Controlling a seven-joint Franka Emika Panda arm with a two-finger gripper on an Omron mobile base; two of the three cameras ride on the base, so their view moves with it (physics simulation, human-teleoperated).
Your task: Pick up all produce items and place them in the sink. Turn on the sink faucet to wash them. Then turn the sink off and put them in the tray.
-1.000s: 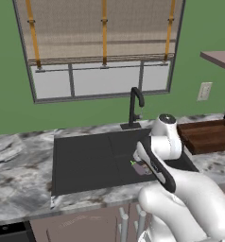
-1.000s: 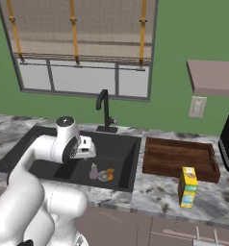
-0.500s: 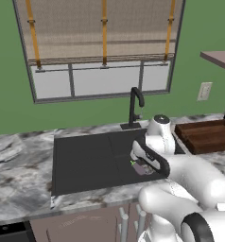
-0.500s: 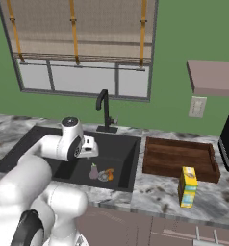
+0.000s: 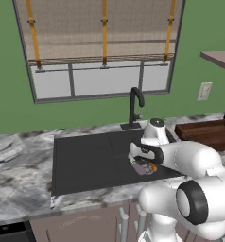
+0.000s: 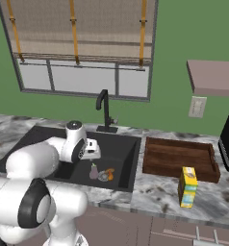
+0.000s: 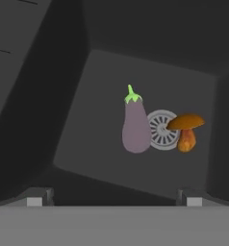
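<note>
While our gripper (image 7: 114, 196) hangs wide open over the sink (image 7: 82, 139), the eggplant (image 7: 135, 129) and mushroom (image 7: 185, 131) flank the drain (image 7: 160, 129) at nine and three o'clock.

You see a matte black sink (image 6: 126, 158) with a ribbed steel drain (image 7: 160, 129), a marbled stone bench (image 6: 159, 194), and a dark wooden tray (image 6: 180, 158) at three o'clock.

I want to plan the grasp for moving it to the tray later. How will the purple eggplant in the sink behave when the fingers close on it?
The eggplant looks smooth and rounded, so it may slip or squirt sideways under a pinch. Lying on its side by the drain, it would probably roll if nudged. It seems small and likely light. The mushroom sits close, so a push might bump it.
</note>
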